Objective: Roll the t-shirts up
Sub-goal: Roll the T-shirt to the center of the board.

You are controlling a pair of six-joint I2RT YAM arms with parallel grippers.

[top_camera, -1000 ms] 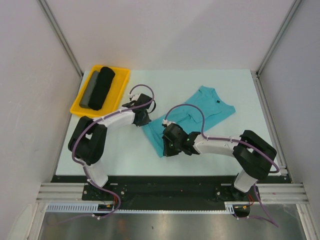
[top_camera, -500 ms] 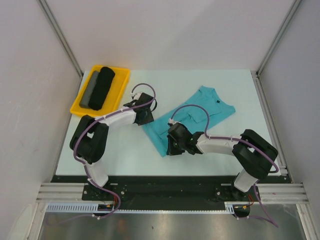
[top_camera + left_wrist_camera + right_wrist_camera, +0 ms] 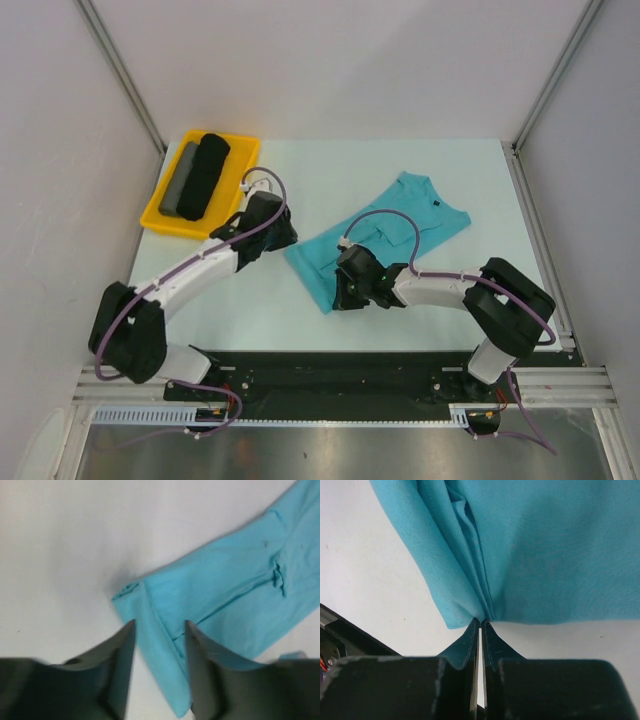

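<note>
The turquoise t-shirt (image 3: pixel 400 225) lies folded into a long strip, diagonal across the table's middle, with its small dark neck label (image 3: pixel 436 201) at the far end. My right gripper (image 3: pixel 338 295) is shut on the shirt's near hem; in the right wrist view (image 3: pixel 481 621) the cloth (image 3: pixel 545 555) bunches into folds at the fingertips. My left gripper (image 3: pixel 283 240) is at the strip's left corner. In the left wrist view (image 3: pixel 159 630) its jaws stand apart over the shirt's folded edge (image 3: pixel 225 580), not closed on it.
A yellow tray (image 3: pixel 237 175) at the far left holds a black roll (image 3: pixel 203 175) and a grey roll (image 3: pixel 180 180) side by side. Grey walls enclose the table on three sides. The black base rail runs along the near edge.
My left arm has dropped its elbow low and to the left, and its gripper has drawn back slightly from the shirt's corner. The right gripper has kept its hold on the hem.
</note>
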